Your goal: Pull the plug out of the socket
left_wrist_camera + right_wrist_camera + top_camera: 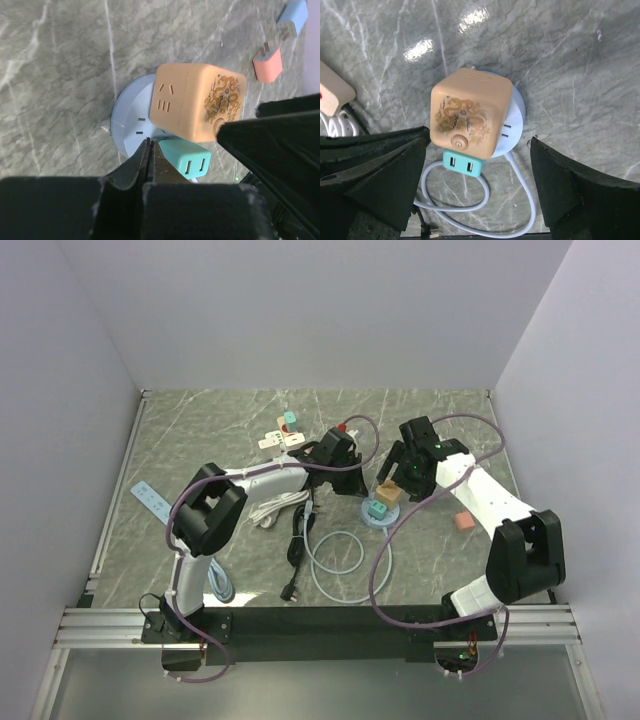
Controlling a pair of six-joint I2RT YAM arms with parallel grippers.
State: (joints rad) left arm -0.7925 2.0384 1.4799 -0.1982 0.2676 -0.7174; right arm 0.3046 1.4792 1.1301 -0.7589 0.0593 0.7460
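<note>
A round pale-blue socket [366,521] lies on the marble table. An orange cube plug [388,494] and a teal plug [376,509] sit in it. In the left wrist view, my left gripper [150,142] is shut and empty, its tips against the socket [131,122] beside the teal plug [185,157], below the orange cube [197,100]. In the right wrist view, my right gripper [477,145] is open. Its fingers [395,180] stand wide on either side of the orange cube [470,112], teal plug [462,164] and socket [515,120], not touching them.
The socket's pale-blue cable loop [335,555] lies toward the near edge. A black cable [297,540] and white power strip [275,508] lie left. A salmon plug [463,521] lies right. Small adapters [285,430] sit at the back. A blue strip [150,497] lies far left.
</note>
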